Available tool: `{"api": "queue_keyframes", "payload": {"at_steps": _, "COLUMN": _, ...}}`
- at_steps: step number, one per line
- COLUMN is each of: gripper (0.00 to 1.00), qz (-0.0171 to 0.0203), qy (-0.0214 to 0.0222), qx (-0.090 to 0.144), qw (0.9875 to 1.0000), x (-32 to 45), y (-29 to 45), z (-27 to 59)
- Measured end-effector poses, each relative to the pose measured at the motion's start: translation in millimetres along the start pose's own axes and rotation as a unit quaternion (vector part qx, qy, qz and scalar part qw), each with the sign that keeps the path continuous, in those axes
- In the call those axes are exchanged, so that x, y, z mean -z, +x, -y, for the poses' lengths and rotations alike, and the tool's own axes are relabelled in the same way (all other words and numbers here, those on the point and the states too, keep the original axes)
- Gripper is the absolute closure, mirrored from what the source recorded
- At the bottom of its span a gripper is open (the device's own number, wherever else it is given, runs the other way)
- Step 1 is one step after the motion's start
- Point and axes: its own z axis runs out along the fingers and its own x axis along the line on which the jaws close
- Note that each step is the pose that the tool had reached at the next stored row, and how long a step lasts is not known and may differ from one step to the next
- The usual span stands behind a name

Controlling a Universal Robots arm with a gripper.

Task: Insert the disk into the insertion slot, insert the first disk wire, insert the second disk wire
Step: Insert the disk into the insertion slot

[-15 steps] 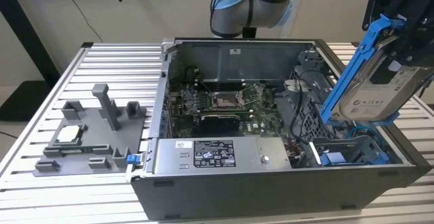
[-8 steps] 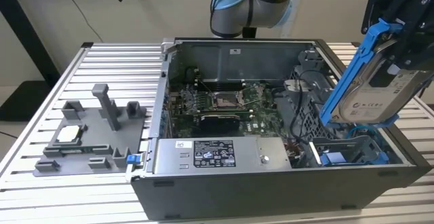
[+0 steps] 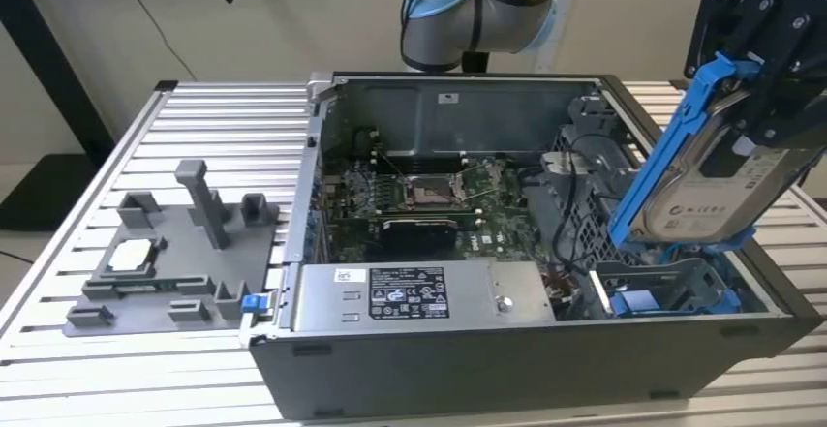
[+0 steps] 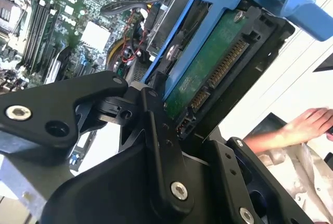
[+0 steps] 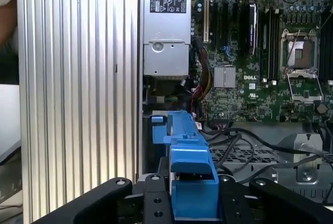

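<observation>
Step one, seating the disk, seems to be in hand: the gripper (image 3: 756,122), jaws clamped on the disk (image 3: 704,190), holds it steeply tilted just above the insertion slot (image 3: 704,274), so it probably needs squaring with that bay.

Silver disk (image 3: 708,190) framed bright blue, green motherboard (image 3: 413,190), dark grey case (image 3: 517,369), ribbed pale-grey table (image 3: 207,117)

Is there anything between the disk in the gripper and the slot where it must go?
Nothing visible stands between them. The gripper holds the disk tilted, its lower end just above the open insertion slot. Dark cables lie beside the slot, toward the exterior view's left, apparently not under the disk.
</observation>
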Motion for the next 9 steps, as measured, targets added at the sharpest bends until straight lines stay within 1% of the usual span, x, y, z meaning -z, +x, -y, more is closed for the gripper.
{"api": "queue_keyframes", "payload": {"at_steps": 9, "gripper": 1.00, "qz": 0.0001, "qy": 0.0000, "qx": 0.000, "qw": 1.0000, "x": -1.0, "y": 0.0, "z": 0.8}}
